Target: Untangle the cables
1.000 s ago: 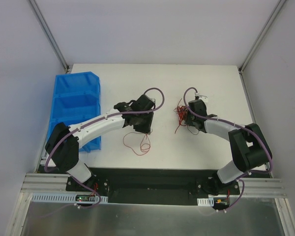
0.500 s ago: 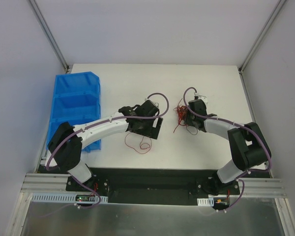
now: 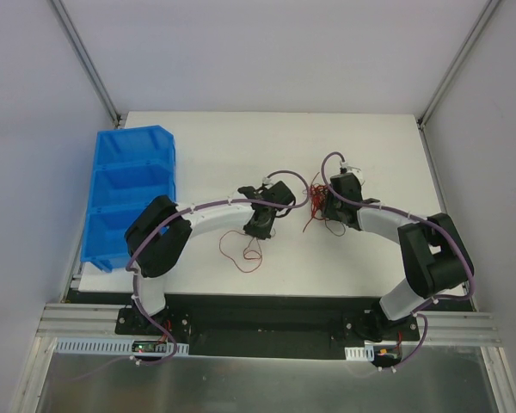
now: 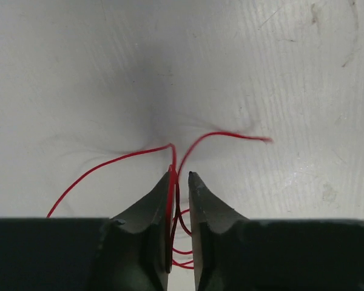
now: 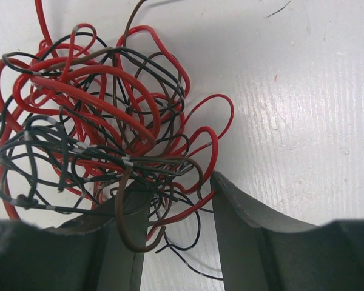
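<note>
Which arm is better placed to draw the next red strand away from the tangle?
Probably the left arm. The left pincer has a red wire running through its narrow gap. The right pincer straddles the tangle, so it is better suited to anchoring it.

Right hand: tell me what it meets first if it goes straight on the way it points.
The right hand would meet the cables at once: the red and dark tangle lies just ahead, with some strands inside its opening.
</note>
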Controlling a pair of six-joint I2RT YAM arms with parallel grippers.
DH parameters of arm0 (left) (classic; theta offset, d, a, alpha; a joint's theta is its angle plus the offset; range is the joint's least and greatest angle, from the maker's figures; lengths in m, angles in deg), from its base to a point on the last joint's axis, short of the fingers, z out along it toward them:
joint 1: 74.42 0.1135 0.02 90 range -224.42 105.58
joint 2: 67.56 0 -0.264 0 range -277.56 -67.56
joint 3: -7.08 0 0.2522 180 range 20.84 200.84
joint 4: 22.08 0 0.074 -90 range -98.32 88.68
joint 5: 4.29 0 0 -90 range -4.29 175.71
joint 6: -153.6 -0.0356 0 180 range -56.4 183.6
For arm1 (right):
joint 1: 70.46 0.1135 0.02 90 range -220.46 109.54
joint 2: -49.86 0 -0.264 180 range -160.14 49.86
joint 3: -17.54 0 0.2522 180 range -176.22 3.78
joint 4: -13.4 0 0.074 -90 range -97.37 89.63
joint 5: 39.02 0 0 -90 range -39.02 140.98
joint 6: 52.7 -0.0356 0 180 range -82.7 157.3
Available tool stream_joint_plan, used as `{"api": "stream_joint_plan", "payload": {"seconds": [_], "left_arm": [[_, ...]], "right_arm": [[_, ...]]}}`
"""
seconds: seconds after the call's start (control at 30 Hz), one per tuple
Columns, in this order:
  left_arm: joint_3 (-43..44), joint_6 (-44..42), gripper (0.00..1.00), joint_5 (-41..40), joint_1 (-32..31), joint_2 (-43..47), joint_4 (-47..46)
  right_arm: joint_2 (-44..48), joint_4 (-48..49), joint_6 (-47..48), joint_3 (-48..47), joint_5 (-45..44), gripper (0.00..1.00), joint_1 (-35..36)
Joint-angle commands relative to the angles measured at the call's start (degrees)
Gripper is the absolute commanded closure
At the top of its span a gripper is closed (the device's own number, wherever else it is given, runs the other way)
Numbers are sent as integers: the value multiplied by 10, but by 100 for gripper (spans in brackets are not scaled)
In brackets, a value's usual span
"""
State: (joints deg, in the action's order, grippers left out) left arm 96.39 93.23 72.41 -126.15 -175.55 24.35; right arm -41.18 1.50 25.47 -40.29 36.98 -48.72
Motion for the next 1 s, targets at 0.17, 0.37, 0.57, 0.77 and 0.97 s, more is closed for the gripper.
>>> {"api": "stream_joint_plan", "payload": {"seconds": [0.17,0.37,0.57,0.77,0.97], "left_arm": [[-17,-23,100,-105,-2,130,60],[-12,-5,100,-155,26,277,181],[-57,49,100,-118,201,442,231],[-102,67,100,-102,374,537,235],[-145,99,100,-33,513,552,226]], "right_arm": [[-10,2,-5,-22,16,53,-5],[-12,2,-9,-23,28,53,-5],[-16,1,-12,-28,44,53,-6],[-15,2,-13,-28,49,53,-6],[-19,1,-11,-29,49,53,-6]]}}
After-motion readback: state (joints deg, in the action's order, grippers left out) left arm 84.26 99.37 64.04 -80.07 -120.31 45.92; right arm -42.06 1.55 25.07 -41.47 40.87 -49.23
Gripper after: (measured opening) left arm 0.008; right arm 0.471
